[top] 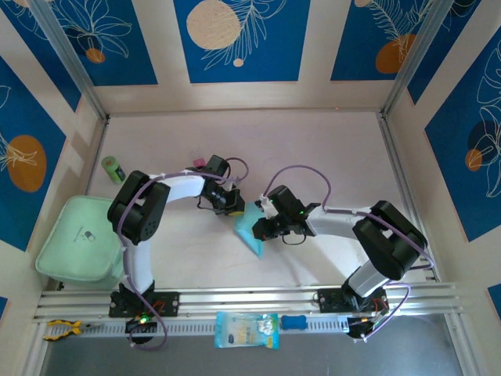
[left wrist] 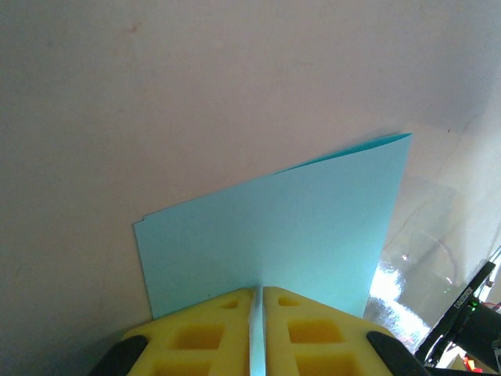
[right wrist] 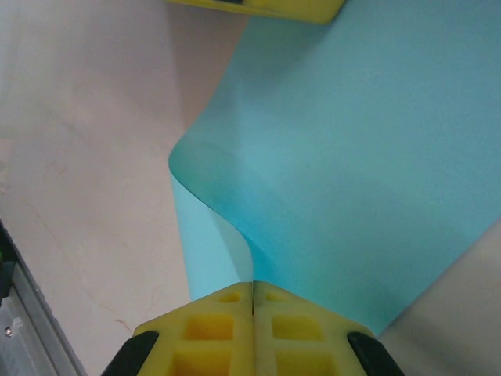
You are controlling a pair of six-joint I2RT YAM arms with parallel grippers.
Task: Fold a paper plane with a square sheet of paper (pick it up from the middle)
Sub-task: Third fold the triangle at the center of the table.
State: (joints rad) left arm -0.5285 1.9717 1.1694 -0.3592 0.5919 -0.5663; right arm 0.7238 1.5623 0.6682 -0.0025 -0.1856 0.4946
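Observation:
The square sheet of paper [top: 251, 233] is light cyan-blue and hangs folded over between both grippers, above the middle of the table. My left gripper [top: 235, 205] is shut on one edge of it. In the left wrist view the sheet [left wrist: 282, 227] stands up from the yellow fingertips, with the left gripper [left wrist: 257, 294] pinching it. My right gripper [top: 263, 227] is shut on the opposite edge. In the right wrist view the paper [right wrist: 352, 172] curves in a soft S-bend away from the right gripper [right wrist: 253, 286]. The left gripper's yellow fingers [right wrist: 258, 8] show at the top of that view.
A pale green tub [top: 78, 239] lies at the left edge and a green cylinder [top: 113, 169] beyond it. A small pink block [top: 199, 163] sits behind the left gripper. A blue-and-yellow packet [top: 246, 329] lies below the aluminium rail [top: 250, 299].

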